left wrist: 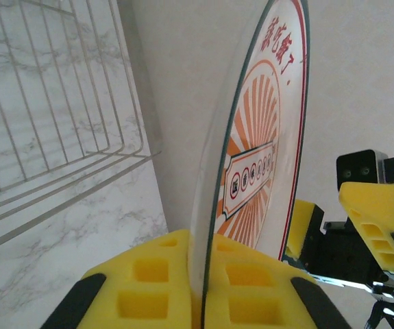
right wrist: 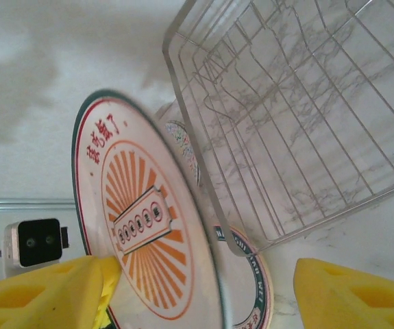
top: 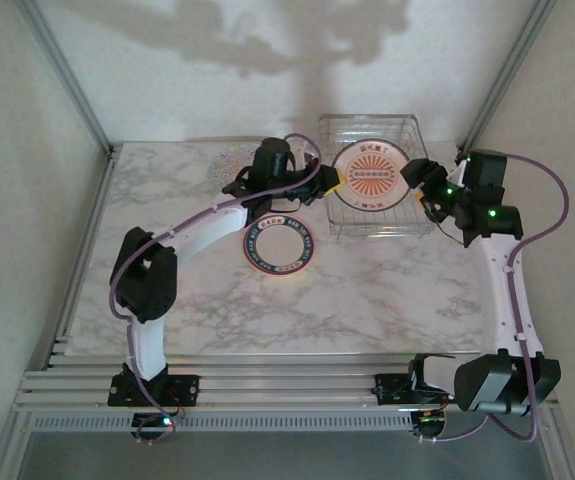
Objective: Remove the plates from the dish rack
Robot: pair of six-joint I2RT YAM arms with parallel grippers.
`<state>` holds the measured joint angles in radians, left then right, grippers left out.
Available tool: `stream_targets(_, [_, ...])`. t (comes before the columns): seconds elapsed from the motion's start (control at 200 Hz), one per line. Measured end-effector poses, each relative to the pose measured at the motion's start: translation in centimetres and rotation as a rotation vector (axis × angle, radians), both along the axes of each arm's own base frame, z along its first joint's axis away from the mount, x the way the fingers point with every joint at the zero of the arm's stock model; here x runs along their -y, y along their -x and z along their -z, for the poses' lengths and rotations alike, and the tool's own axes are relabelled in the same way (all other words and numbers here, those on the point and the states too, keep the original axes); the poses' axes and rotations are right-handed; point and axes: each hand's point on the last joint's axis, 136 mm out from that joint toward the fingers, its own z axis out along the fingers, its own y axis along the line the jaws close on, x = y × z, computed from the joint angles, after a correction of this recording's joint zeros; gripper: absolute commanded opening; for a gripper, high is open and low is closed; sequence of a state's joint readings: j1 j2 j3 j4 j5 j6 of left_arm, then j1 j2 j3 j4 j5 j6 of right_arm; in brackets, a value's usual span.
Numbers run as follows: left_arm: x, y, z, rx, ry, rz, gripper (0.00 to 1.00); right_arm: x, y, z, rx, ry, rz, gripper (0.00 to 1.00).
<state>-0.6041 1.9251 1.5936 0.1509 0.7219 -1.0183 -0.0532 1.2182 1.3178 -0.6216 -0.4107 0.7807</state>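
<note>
A white plate (top: 369,175) with a dark-red rim and orange sunburst centre is held in the air over the dish rack (top: 407,222), its face tilted up. My left gripper (top: 335,181) is shut on its left rim; in the left wrist view the yellow pads (left wrist: 149,288) pinch the plate (left wrist: 258,137) edge-on. At the plate's right rim my right gripper (top: 420,186) stands open. The right wrist view has the plate (right wrist: 142,226) between its spread fingers (right wrist: 39,295), close to the left one, with the wire rack (right wrist: 299,116) behind.
A white plate with a dark ring (top: 279,248) lies flat on the marble table in front of the rack, and its edge (right wrist: 251,288) is in the right wrist view. A speckled plate (top: 227,166) lies at the back left, behind my left arm. Walls close in the back and sides.
</note>
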Motion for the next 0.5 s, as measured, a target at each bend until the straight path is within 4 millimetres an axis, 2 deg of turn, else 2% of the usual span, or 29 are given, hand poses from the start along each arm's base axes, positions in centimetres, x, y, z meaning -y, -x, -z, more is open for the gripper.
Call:
stream_targets(0.18, [-4.1,0.6,-1.0,0.018,0.013,-0.063,0.0,-0.3,0.8,-1.2,0.064,0.102,-0.026,0.75])
stream_targets(0.315, [-7.9,1.5,-1.0,0.019,0.01,-0.123,0.0,-1.8,2.1,-2.4,0.158,0.232,-0.1,0.75])
stream_targets(0.395, [-10.5,2.2,-0.3,0.01,-0.001,-0.173,0.0,-3.2,3.3,-2.7,0.24,0.318,-0.167,0.75])
stream_targets(0.501, [-13.9,3.1,1.7,-0.02,-0.03,-0.24,0.0,-5.2,5.2,-2.0,0.345,0.43,-0.271,0.77])
